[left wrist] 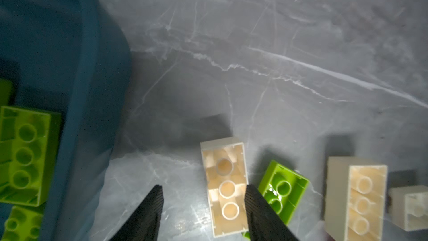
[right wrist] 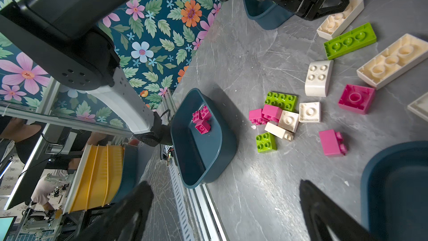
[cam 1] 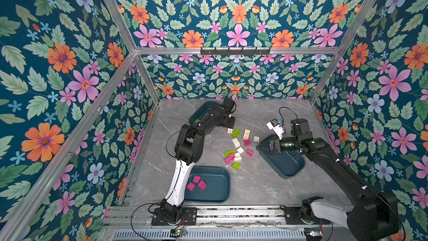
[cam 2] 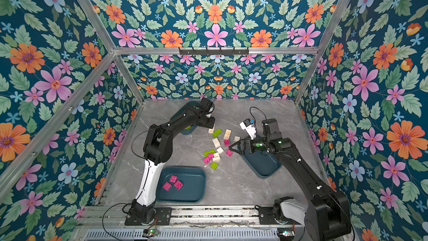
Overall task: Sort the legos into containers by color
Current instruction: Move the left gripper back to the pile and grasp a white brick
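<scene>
Loose legos [cam 1: 236, 149] in green, pink and cream lie mid-table in both top views. My left gripper [left wrist: 203, 195] is open and low over the table, straddling an upside-down cream brick [left wrist: 225, 188]. One finger is against the brick's side and the other stands clear of it. A green brick [left wrist: 282, 188] lies just outside the jaws. In a top view that gripper [cam 1: 228, 125] is beside the back-left container [cam 1: 201, 110], which holds green bricks [left wrist: 25, 156]. My right gripper [cam 1: 260, 146] is wide open and empty over the back-left end of the right container [cam 1: 289, 165].
The front container [cam 1: 220, 186] holds three pink bricks [cam 1: 196, 182], next to the left arm's white forearm. More cream bricks [left wrist: 361, 200] lie past the green one. Floral walls enclose the table, and an aluminium rail [cam 1: 231, 214] runs along its front edge.
</scene>
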You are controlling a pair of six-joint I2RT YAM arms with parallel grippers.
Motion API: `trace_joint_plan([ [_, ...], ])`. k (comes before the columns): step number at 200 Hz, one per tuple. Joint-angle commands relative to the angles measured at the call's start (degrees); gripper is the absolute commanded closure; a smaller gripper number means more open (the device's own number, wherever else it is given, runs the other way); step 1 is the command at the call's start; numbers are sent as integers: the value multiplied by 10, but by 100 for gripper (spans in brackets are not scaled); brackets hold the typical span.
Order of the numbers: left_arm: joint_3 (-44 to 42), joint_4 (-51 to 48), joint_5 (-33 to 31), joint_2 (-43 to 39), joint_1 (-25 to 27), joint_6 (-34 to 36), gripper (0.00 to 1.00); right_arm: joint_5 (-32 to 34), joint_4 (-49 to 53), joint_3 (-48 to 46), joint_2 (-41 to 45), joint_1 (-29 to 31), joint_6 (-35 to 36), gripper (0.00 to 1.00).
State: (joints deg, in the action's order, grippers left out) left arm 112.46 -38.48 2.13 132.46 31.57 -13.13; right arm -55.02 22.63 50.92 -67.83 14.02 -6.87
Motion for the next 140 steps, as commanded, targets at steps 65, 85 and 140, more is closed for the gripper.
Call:
trace_joint_plan([
  [65,-9,40,16,22,8,-39,44,4,-4,-3,-4,0,7,1],
  [85,-11,36,13,28,9,-42,46,4,-4,-4,-5,1,8,1],
  [140,-5,25,-6,28,9,-41,71,9,-2,-9,-1,0,11,1],
])
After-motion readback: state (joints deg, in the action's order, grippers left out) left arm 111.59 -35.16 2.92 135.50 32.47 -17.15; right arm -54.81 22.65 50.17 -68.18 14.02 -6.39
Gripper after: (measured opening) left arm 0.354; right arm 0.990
